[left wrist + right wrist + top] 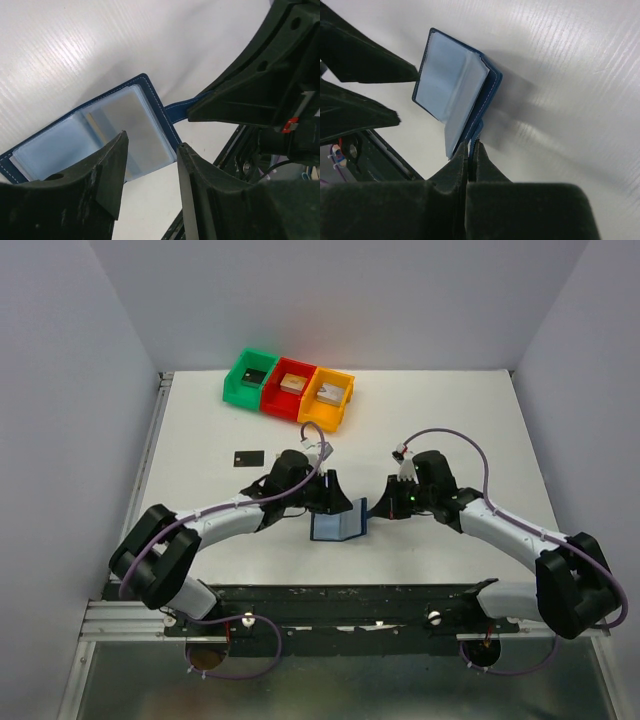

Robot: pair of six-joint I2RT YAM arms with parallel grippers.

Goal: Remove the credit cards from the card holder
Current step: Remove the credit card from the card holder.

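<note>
Snapshot of card holder [335, 527] between both pincers

Lying open on white tabletop [450, 420], toward the near side, midway between the two arms. Navy cover down, pale blue sleeve pages [125, 125] up; one page standing tilted in right wrist view. Showing a thin tan strip through one sleeve in left wrist view; too unclear to call a card.

Pinched at its right-hand cover flap by right pincer [372, 510]: fingers [455, 170] pressed together on the blue edge, no gap visible between them. Flap lifted off tabletop at that side.

Flanked on the other side by left pincer [338, 502]: spread wide, gripping nothing, hanging over the far edge of the sleeve pages. Can't tell whether touching the pages.

Spotted one black credit card [248, 457] flat on tabletop, left of the holder and well apart from it, near the left arm's wrist.

Lined up at far edge, touching side by side: green bin [238, 380], red bin [275, 400], orange bin [320, 415], a small block in each.
</note>
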